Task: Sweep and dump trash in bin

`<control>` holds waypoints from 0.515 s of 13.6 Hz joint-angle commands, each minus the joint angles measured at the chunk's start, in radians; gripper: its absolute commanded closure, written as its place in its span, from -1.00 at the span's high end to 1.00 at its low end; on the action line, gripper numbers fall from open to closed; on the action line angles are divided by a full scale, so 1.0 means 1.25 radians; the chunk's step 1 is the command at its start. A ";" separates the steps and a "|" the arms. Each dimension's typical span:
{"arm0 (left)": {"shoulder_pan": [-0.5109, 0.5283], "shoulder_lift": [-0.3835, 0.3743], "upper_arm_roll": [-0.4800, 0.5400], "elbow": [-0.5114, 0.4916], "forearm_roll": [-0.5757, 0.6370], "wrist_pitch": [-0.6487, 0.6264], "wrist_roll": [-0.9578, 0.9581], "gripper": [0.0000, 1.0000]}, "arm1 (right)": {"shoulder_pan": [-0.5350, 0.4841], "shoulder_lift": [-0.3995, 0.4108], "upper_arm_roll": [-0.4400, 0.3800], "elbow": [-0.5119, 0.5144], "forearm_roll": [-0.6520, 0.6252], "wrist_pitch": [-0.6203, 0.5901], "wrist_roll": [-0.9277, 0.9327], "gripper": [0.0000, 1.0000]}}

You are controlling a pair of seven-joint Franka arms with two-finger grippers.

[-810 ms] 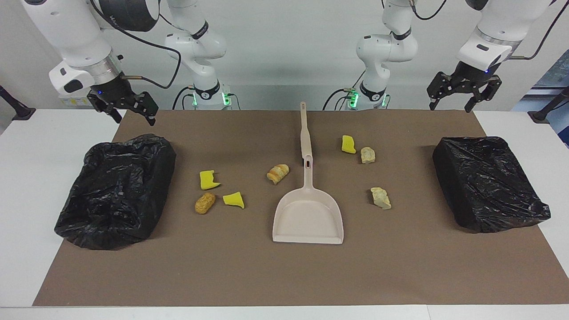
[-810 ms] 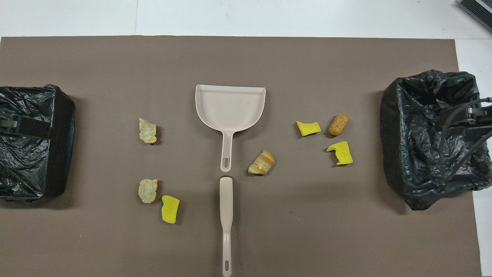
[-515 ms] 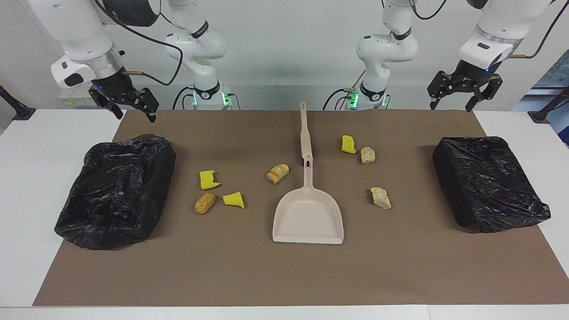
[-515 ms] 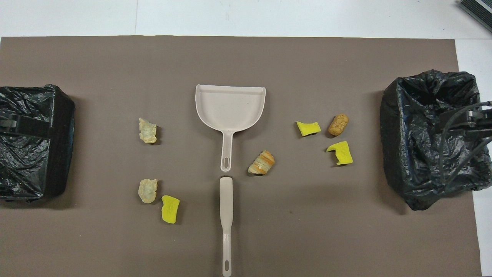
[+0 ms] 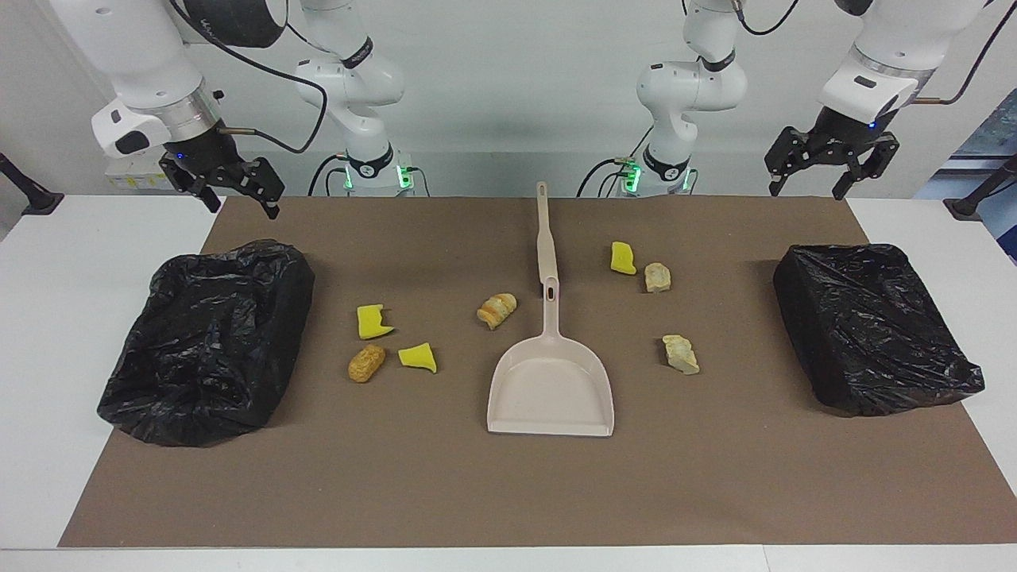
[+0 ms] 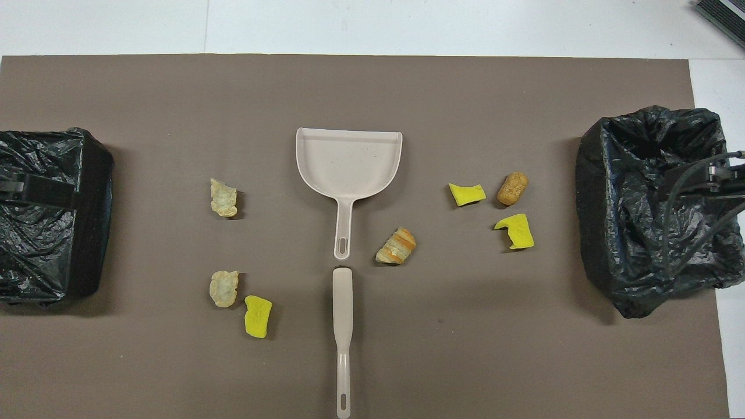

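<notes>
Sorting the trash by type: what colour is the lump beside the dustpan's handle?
The lump is pale beige with orange-brown stripes, clearest in the overhead view.

Brown mat on a white surface, with a few odd items at the edges.

A large brown mat (image 5: 508, 492) lies flat on the white surface (image 5: 79, 262) and covers most of it, leaving bare white strips at both ends and along the edges. A thin seam (image 6: 205, 26) runs across the bare strip farther from the robots than the mat. A dark ribbed object (image 6: 722, 14) sits at that strip's corner toward the right arm's end, cut off by the frame. Two black stand feet rest on the surface, one (image 5: 32, 195) at the right arm's end, the other (image 5: 977, 202) at the left arm's end.
</notes>
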 commanded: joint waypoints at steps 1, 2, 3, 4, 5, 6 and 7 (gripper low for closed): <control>0.013 -0.001 -0.008 0.010 0.008 -0.010 0.005 1.00 | 0.000 -0.001 0.010 0.002 -0.018 -0.002 0.009 1.00; 0.013 -0.001 -0.007 0.010 0.008 -0.012 0.005 1.00 | 0.002 0.002 0.012 0.004 -0.027 -0.003 0.009 1.00; 0.013 -0.001 -0.008 0.010 0.009 -0.010 0.005 1.00 | 0.002 0.007 0.013 0.016 -0.027 -0.007 0.009 1.00; 0.013 -0.001 -0.008 0.010 0.008 -0.012 0.005 1.00 | 0.005 0.016 0.014 0.024 -0.027 -0.007 0.009 1.00; 0.012 -0.001 -0.008 0.010 0.009 -0.010 0.005 1.00 | 0.015 0.020 0.014 0.025 -0.029 -0.007 0.009 1.00; 0.012 -0.001 -0.008 0.010 0.008 -0.010 0.005 1.00 | 0.017 0.026 0.015 0.024 -0.028 -0.001 0.009 1.00; 0.012 -0.001 -0.008 0.010 0.008 -0.010 0.005 1.00 | 0.020 0.032 0.017 0.024 -0.027 0.007 0.009 1.00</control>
